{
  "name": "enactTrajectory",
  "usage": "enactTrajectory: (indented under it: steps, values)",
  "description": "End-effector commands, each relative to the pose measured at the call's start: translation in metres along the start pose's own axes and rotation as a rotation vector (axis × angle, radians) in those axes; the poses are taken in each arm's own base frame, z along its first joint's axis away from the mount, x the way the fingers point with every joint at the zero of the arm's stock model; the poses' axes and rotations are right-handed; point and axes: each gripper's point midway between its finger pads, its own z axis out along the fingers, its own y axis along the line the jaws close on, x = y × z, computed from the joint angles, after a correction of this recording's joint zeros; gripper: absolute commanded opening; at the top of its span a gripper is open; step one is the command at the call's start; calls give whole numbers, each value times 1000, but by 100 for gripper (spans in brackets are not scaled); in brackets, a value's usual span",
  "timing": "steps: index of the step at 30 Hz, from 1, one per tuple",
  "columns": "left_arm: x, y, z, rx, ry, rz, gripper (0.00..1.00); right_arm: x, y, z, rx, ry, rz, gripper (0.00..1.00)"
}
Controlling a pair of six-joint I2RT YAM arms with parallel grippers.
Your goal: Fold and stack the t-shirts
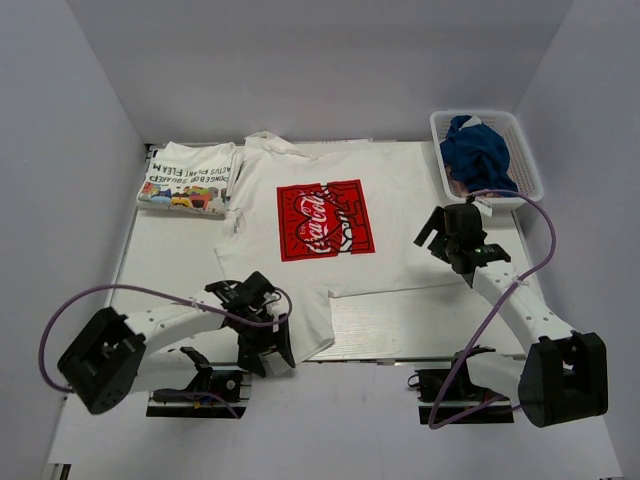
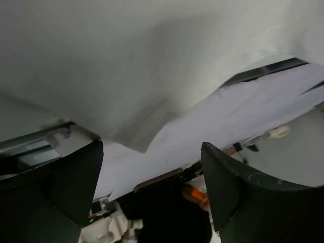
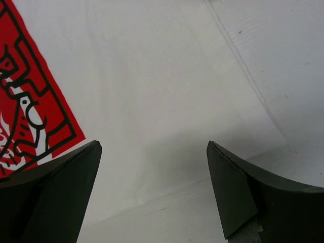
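1. Red-print t-shirt (image 1: 320, 225) lies spread flat, print up, at the centre of the table (image 1: 170, 265). Its collar points to 9 o'clock and its hem to 3 o'clock.
2. Lettered t-shirt (image 1: 187, 178) lies folded at 10 o'clock from the spread shirt, just beside its left sleeve.
3. Left gripper (image 1: 268, 345) sits at 7 o'clock, at the near sleeve's end. The wrist view shows the fingers (image 2: 81, 182) spread wide and the sleeve edge beyond the tips, with nothing between the fingers yet: closing to grasp.
4. Right gripper (image 1: 448, 238) hangs at 3 o'clock over the shirt's right edge. Its fingers (image 3: 238, 192) stand wide apart above white cloth: released, nothing grasped.
5. White mesh basket (image 1: 437, 122) sits at 2 o'clock and holds a blue garment (image 1: 478, 150).
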Motion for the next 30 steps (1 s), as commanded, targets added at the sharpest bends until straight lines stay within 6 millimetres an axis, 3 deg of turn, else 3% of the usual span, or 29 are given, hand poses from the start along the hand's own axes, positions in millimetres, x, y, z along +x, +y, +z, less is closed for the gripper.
enactTrajectory:
  steps: [1, 3, 7, 9, 12, 16, 21, 25, 30]
  values:
    - [-4, -22, 7, 4, 5, 81, 87, 1, -23, 2, 79, -8, 29, 90]
    - [-13, -27, 9, -21, -16, 87, 81, 3, -22, 2, 76, -5, 25, 90]
    - [-26, -26, 14, -83, -68, 109, 50, 7, -33, 2, 105, 6, 9, 90]
    - [-32, -31, 13, -77, -94, 108, 42, 10, -39, 2, 121, 21, 7, 90]
    - [-37, -31, 10, -102, -114, 105, 0, 15, -52, 1, 163, 30, 3, 90]
    - [-37, -41, 0, -51, -150, 132, 0, 24, -70, 0, 212, 40, 31, 90]
    - [-37, -51, -12, -7, -193, 157, 0, 50, -96, 0, 275, 85, 55, 90]
    - [-47, -66, -22, 6, -237, 210, 0, 55, -99, 10, 272, 87, 89, 89]
    - [-68, -78, -38, 3, -333, 212, 0, 56, -91, 25, 234, 104, 118, 77]
